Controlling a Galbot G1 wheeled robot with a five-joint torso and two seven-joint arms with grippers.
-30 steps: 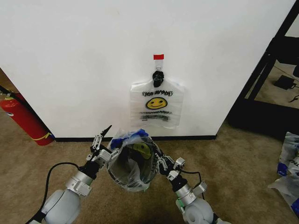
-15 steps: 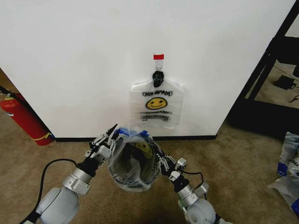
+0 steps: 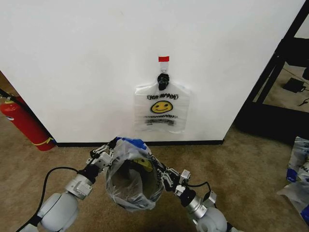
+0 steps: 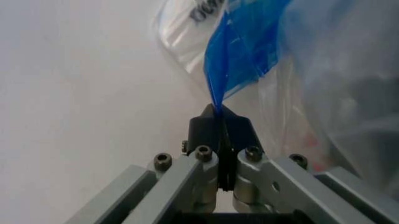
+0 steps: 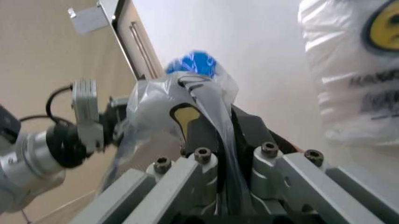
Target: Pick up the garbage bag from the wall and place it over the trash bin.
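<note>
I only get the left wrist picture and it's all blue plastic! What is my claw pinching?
Observer: The left gripper is shut on a blue edge patch of the garbage bag, which hangs open in midair.
Operator: Is the other claw helping?
Observer: Yes. The right gripper is shut on the bag's opposite side.
Operator: Is anything left on the wall?
Observer: A stack of smiley bags hangs from the black hook, below a red tape strip.
</note>
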